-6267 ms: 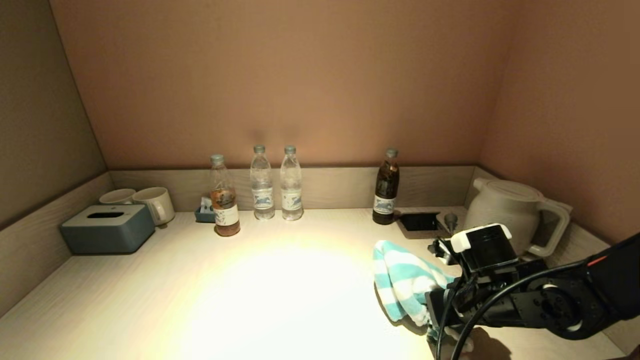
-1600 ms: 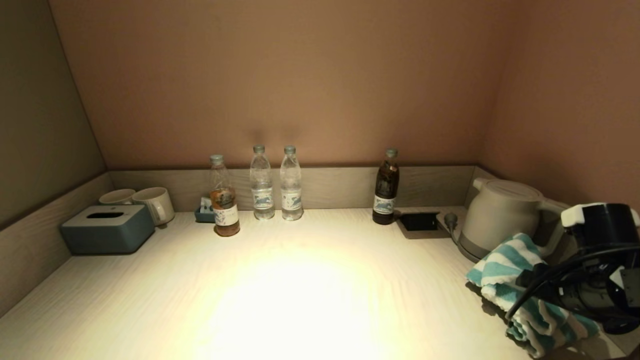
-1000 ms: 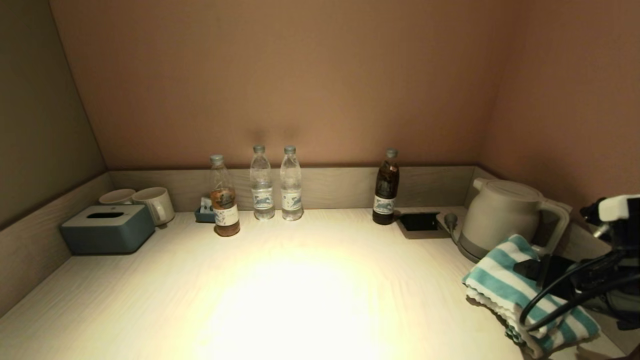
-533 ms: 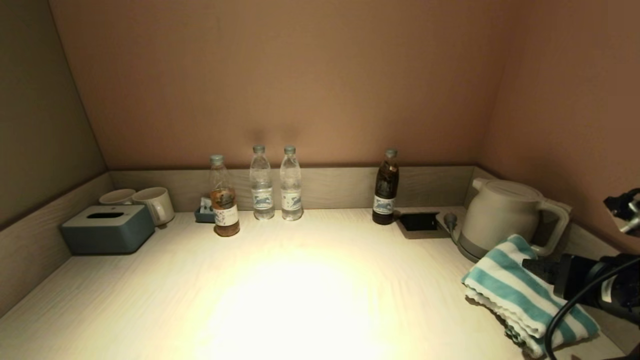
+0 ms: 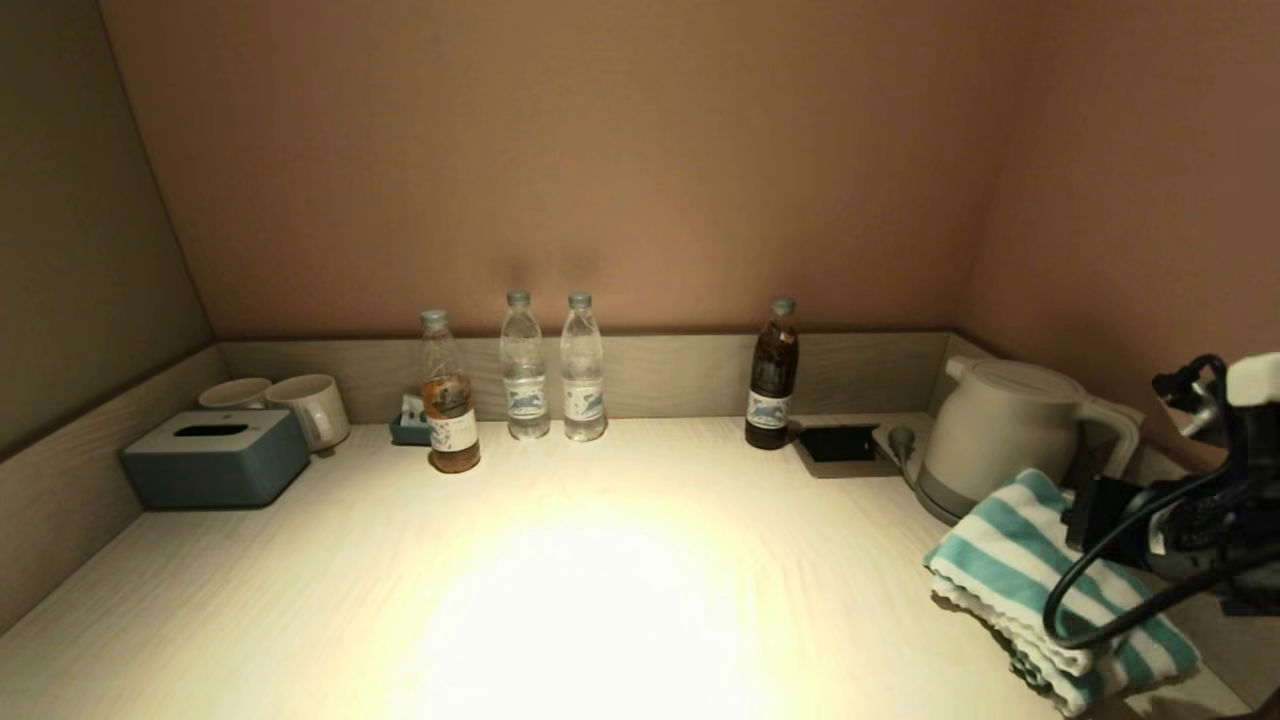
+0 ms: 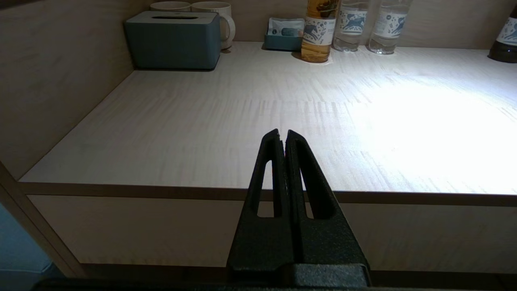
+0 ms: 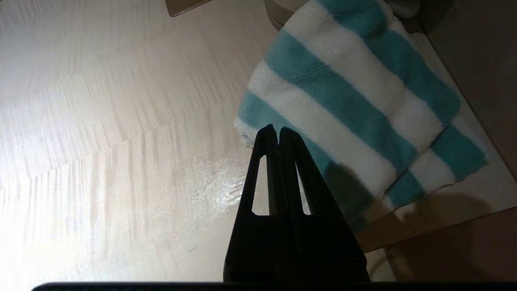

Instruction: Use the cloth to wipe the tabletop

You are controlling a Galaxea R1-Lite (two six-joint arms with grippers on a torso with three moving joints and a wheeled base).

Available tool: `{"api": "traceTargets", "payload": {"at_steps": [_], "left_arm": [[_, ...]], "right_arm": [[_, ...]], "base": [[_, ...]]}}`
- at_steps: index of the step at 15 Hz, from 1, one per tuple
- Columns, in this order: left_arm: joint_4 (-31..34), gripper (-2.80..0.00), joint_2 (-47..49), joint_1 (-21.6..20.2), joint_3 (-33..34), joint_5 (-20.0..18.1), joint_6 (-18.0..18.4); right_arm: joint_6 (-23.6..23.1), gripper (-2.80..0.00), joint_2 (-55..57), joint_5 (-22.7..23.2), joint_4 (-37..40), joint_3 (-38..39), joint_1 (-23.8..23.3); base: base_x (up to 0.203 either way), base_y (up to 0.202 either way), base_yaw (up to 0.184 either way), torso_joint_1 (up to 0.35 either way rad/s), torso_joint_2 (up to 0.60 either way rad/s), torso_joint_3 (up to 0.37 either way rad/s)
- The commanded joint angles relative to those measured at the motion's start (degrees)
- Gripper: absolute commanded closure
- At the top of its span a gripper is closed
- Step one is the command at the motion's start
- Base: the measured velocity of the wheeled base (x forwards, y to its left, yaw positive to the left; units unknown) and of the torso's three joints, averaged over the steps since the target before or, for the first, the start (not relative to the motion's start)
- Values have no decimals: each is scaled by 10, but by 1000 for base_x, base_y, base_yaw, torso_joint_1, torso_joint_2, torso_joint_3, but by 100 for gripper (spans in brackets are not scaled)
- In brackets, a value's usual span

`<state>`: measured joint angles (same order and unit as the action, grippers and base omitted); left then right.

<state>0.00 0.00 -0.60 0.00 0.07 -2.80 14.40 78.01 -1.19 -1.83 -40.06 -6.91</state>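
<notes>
Four bottles stand along the back edge of the surface (image 5: pixel 600 560): one with amber liquid (image 5: pixel 447 394), two clear water bottles (image 5: pixel 524 368) (image 5: pixel 583 368) side by side, and one dark bottle (image 5: pixel 772 375) further right. Two mugs (image 5: pixel 312 408) (image 5: pixel 234 392) sit in the far left corner behind one grey-blue tissue box (image 5: pixel 216 458), and one small blue tray (image 5: pixel 408 428) with sachets lies just behind the amber bottle. On the right there is one pale kettle (image 5: pixel 1010 432), with a dark socket panel (image 5: pixel 838 443) set into the surface beside it and a plug (image 5: pixel 901 439) lying between them. One cloth (image 5: pixel 1010 575), striped teal and white, lies folded at the near right corner of the surface, its far end up against the kettle's base. The right end effector (image 7: pixel 277 130) hangs above the cloth's near-left edge with its two fingers pressed together and nothing between them; in the head view the right arm and its cable cover part of the cloth. The left end effector (image 6: pixel 283 132) is parked off the front edge of the surface on the left side, fingers likewise closed on nothing, well apart from the cloth.
</notes>
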Motion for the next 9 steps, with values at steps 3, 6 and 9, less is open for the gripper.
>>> {"api": "traceTargets", "payload": {"at_steps": [3, 6, 9], "left_arm": [[0, 0, 1, 0, 0, 0, 0], [0, 0, 1, 0, 0, 0, 0], [0, 0, 0, 0, 0, 0, 0]], "right_arm": [[27, 0, 126, -3, -13, -44, -18], [41, 0, 172, 0, -16, -64, -48], [41, 0, 188, 1, -16, -75, -66]], "base": [[0, 0, 0, 0, 0, 0], [0, 0, 0, 0, 0, 0], [0, 0, 0, 0, 0, 0]]}}
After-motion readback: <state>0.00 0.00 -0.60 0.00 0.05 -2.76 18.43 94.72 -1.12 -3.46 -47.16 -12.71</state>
